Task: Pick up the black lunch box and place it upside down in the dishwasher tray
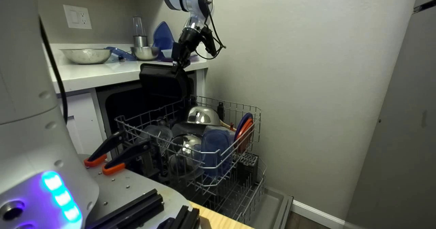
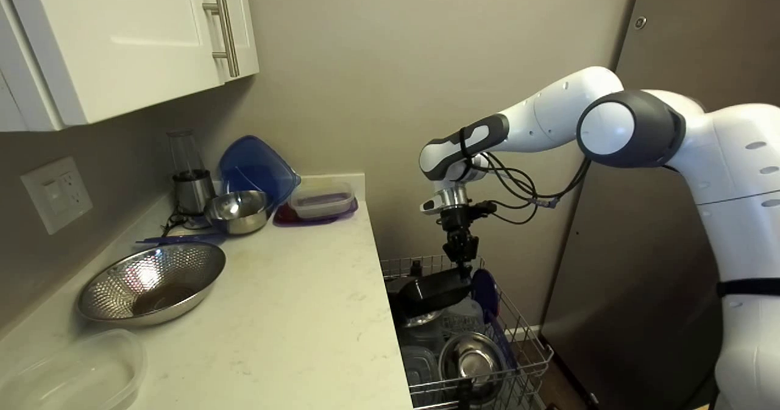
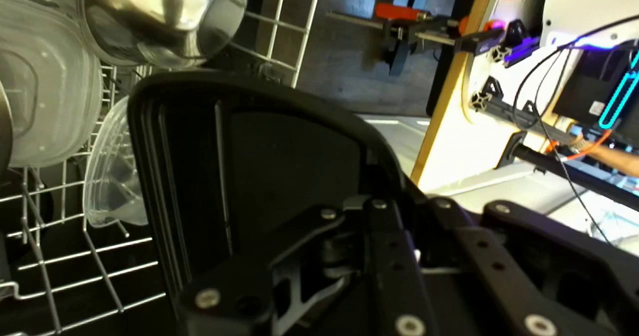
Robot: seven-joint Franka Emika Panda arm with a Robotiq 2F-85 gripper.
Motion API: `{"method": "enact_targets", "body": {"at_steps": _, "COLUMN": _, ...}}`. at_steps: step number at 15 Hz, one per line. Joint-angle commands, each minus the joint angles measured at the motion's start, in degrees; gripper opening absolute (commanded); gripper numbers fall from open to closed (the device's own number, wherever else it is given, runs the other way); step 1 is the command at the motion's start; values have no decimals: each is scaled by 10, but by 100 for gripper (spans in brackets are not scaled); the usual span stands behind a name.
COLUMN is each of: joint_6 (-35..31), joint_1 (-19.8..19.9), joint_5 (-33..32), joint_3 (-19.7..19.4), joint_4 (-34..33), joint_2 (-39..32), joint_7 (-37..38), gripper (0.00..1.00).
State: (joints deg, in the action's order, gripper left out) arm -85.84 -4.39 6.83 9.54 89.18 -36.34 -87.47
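Note:
The black lunch box (image 1: 162,81) hangs tilted above the back part of the dishwasher tray. It also shows in an exterior view (image 2: 434,292), where its open side seems to face up. In the wrist view I look into its dark inside (image 3: 294,156). My gripper (image 1: 178,65) is shut on the box's wall at the rim; it shows above the box's right end (image 2: 464,268), and its fingers straddle the rim in the wrist view (image 3: 412,203). The dishwasher tray (image 1: 238,104) is pulled out below, its grey wire rim also showing in an exterior view (image 2: 523,321).
The tray holds an upturned steel bowl (image 1: 203,115), another steel bowl (image 2: 472,366), a blue dish (image 1: 215,150), clear tubs (image 3: 40,81) and purple and red lids (image 1: 244,130). A white counter (image 2: 304,312) with a steel colander (image 2: 152,282) adjoins the tray. A wall stands behind.

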Motion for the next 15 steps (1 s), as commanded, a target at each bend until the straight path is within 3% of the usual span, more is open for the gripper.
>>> {"method": "enact_targets", "body": {"at_steps": 1, "joint_6": 47, "joint_1": 24, "joint_5": 60, "joint_3": 12, "joint_4": -63, "joint_2": -62, "joint_7": 16, "gripper": 1}}
{"method": "enact_targets", "body": {"at_steps": 8, "joint_6": 88, "joint_1": 23, "joint_5": 90, "joint_3": 15, "joint_4": -142, "joint_2": -155, "joint_7": 62, "gripper": 1}}
{"method": "enact_targets", "body": {"at_steps": 15, "joint_6": 153, "joint_1": 29, "joint_5": 97, "joint_3": 32, "joint_4": -213, "joint_2": -209, "joint_7": 59, "gripper": 1}}
